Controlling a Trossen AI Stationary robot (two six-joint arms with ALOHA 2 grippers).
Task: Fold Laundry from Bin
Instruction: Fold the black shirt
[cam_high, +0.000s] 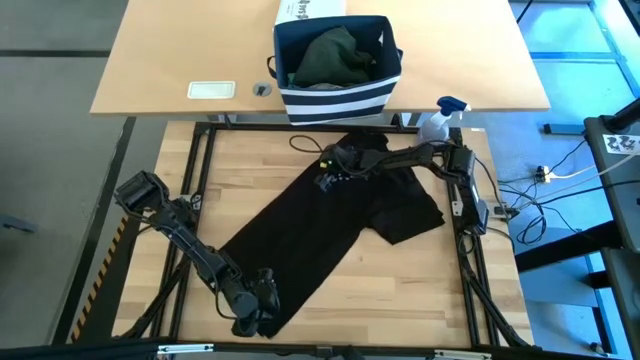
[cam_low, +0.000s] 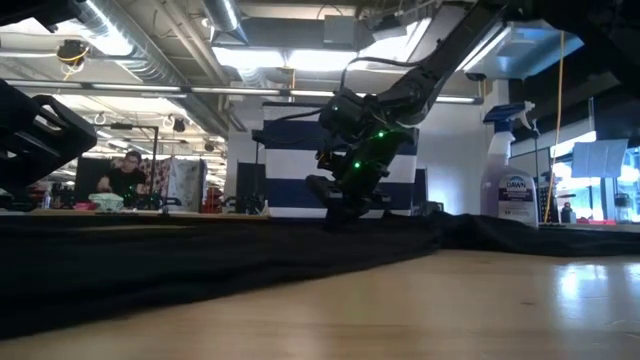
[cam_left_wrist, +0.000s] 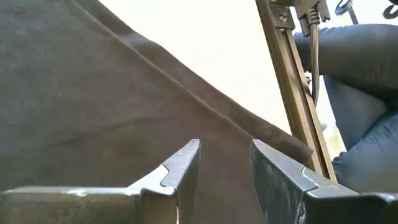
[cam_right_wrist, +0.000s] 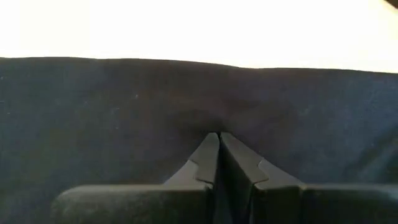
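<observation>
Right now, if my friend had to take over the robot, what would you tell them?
Right gripper: shut, holding nothing, resting on the black garment near the bin.
Left gripper: fingers apart, low over the garment's near corner, gripping nothing that I can see.
The black garment lies spread diagonally across the wooden table, not yet folded.
The bin sits on the far table with a dark green garment inside.
Done: one garment out and laid down.
Left: flatten and fold it, then do what remains in the bin.
</observation>
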